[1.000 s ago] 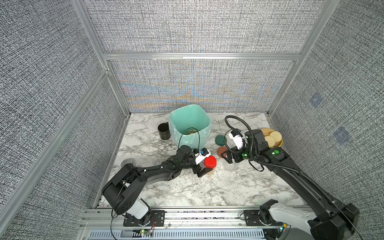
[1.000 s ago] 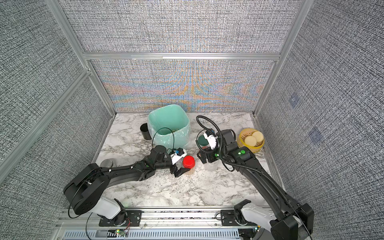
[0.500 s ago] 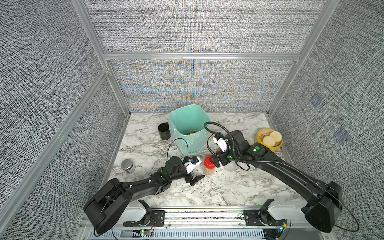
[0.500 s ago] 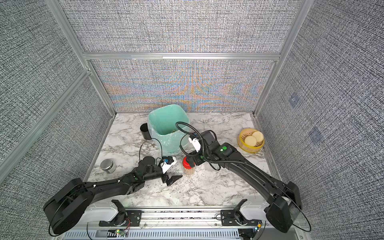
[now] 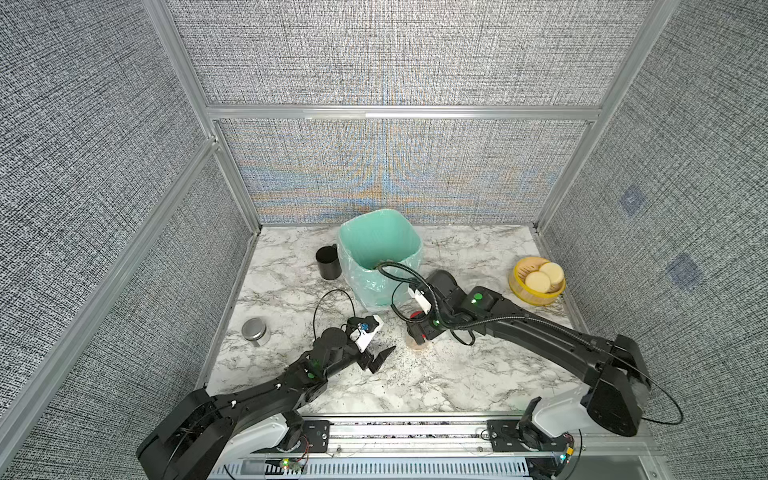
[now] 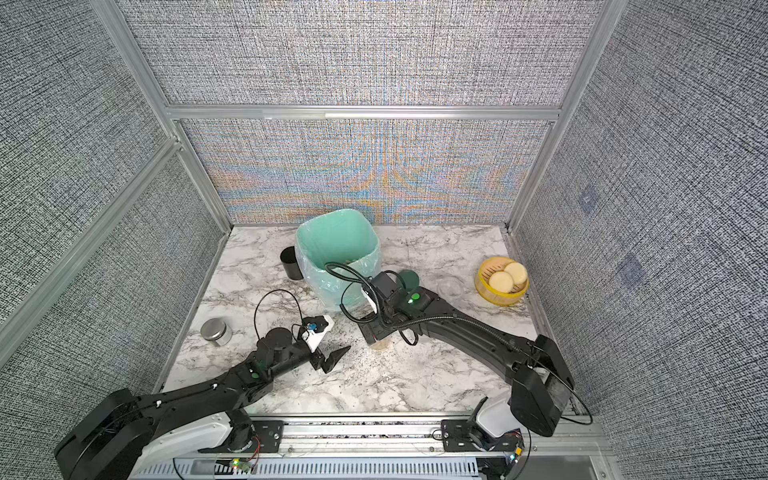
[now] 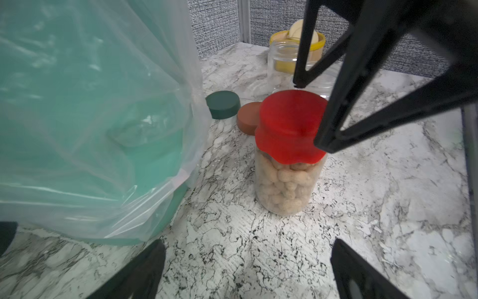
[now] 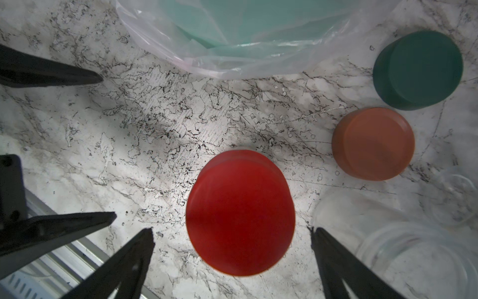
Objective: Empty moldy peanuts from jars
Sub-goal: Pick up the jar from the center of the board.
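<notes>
The left gripper (image 5: 383,359) had backed off and the right gripper (image 8: 230,231) had swung over the red-lidded jar (image 7: 284,196) beside the bin (image 5: 361,241), both wide open and empty; two other jars (image 7: 282,59) stood emptied, this one still capped, full of peanuts (image 7: 280,181).

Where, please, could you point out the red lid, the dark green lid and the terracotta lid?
red lid (image 8: 240,212): right wrist view, centre of its top face.
dark green lid (image 8: 425,63): right wrist view, centre of its top face.
terracotta lid (image 8: 379,141): right wrist view, centre of its top face.
</notes>
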Available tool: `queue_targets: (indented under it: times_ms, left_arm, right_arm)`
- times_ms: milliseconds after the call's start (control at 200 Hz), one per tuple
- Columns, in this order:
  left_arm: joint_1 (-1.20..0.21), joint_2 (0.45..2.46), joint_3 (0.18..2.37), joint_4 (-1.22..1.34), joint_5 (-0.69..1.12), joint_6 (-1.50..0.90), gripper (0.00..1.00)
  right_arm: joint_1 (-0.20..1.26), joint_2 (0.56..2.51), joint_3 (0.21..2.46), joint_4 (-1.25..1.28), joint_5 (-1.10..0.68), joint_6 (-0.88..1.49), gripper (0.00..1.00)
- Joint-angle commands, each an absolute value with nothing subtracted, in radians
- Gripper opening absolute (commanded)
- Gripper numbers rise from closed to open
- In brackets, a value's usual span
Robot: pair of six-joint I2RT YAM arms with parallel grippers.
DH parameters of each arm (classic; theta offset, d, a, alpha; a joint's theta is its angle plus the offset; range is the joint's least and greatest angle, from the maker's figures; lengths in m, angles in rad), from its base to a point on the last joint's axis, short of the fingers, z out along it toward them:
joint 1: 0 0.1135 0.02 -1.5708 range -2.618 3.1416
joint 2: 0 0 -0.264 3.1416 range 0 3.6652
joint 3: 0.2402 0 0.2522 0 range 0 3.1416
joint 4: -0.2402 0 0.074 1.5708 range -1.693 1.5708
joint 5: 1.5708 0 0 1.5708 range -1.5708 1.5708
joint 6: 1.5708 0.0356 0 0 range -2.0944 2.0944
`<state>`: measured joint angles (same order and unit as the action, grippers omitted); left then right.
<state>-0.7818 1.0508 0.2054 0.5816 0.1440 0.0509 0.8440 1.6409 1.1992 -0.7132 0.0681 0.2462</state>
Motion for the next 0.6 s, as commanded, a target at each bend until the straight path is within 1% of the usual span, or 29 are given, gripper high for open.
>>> queue_targets:
  times_ms: [0, 115, 290, 500, 596]
  left_arm:
    - [-0.781, 1.045, 0.217, 0.584, 0.074, 0.001, 1.00]
    - [-0.781, 1.055, 0.224, 0.580, 0.026, -0.062, 1.00]
    - [-0.781, 1.056, 0.221, 0.601, -0.023, -0.063, 1.00]
    - [-0.781, 1.064, 0.217, 0.611, -0.004, -0.037, 1.00]
    - [-0.780, 1.072, 0.221, 0.612, -0.001, -0.043, 1.00]
  right_arm:
    - [0.844, 1.665, 1.216, -0.711, 0.119, 0.276, 0.96]
    - [0.845, 1.704, 1.236, -0.724, 0.117, 0.273, 0.90]
    - [0.845, 1.714, 1.243, -0.712, 0.102, 0.272, 0.85]
    - [0.845, 1.739, 1.249, -0.715, 0.095, 0.269, 0.81]
    - [0.846, 1.749, 1.253, -0.723, 0.095, 0.264, 0.77]
